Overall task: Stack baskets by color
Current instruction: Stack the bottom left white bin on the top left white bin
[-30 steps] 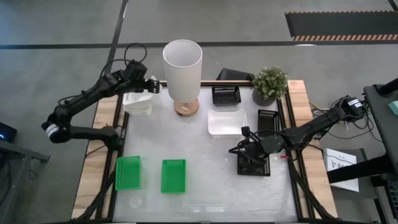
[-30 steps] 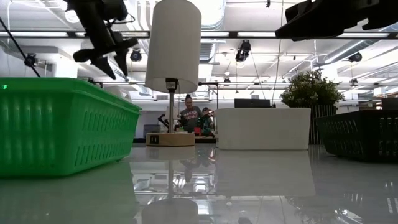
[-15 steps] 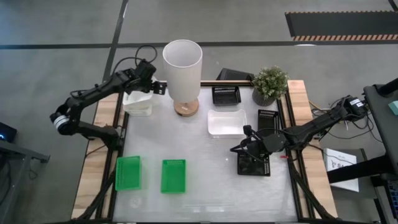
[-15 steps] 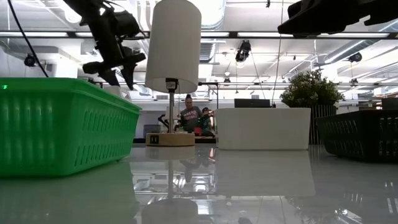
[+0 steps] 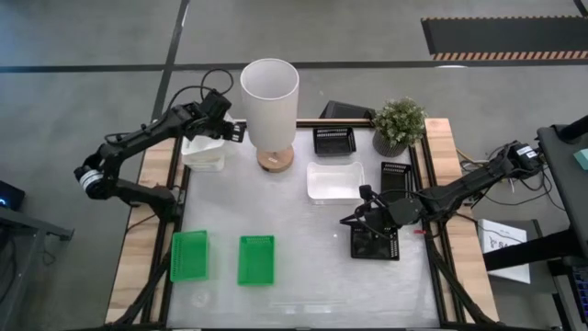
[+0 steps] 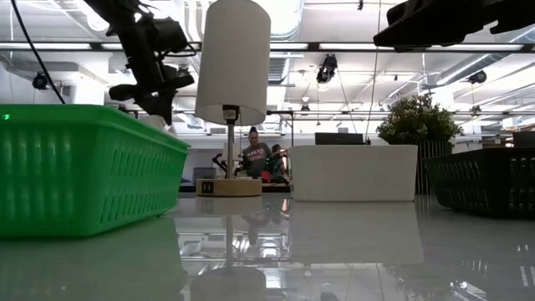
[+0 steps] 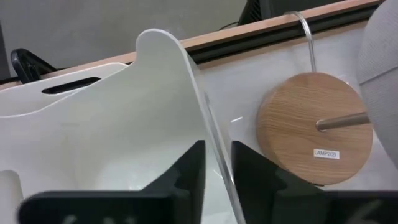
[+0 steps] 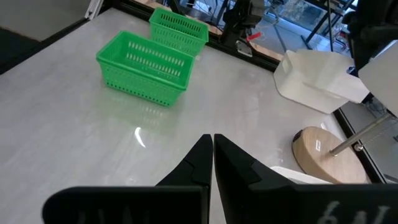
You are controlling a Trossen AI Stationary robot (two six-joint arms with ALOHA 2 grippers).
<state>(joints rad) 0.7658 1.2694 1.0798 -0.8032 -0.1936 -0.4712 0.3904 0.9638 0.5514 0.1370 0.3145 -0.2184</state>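
Observation:
My left gripper (image 5: 230, 131) is at the far left of the table, shut on a white basket (image 5: 203, 154) that sits beside the tall lamp (image 5: 269, 101). A second white basket (image 5: 334, 181) lies right of the lamp's base. Two green baskets (image 5: 189, 255) (image 5: 256, 260) rest near the front left. Three black mesh baskets (image 5: 333, 140) (image 5: 396, 175) (image 5: 377, 245) are on the right side. My right gripper (image 5: 355, 221) hangs shut above the nearest black one, with nothing between its fingers (image 8: 212, 140). My left gripper has the white basket's thin wall on the lamp side (image 7: 216, 163), near its far corner. One finger (image 7: 188, 174) is inside the basket and the other (image 7: 250, 175) outside. The fingers slant down from the table's left. The basket's bottom looks to be off the table, tilted on top of a third white basket.
The lamp's round wooden base (image 7: 314, 127) stands just beyond the held wall. A small potted plant (image 5: 399, 124) is at the far right. Wooden rails run along the table's left and right sides. A person sits in the room behind the table (image 6: 255, 155).
My left gripper has moved down and toward the lamp, reaching the white basket's wall on that side. Its fingers stood apart in the earlier frames and have now closed on that wall. My right arm has kept still.

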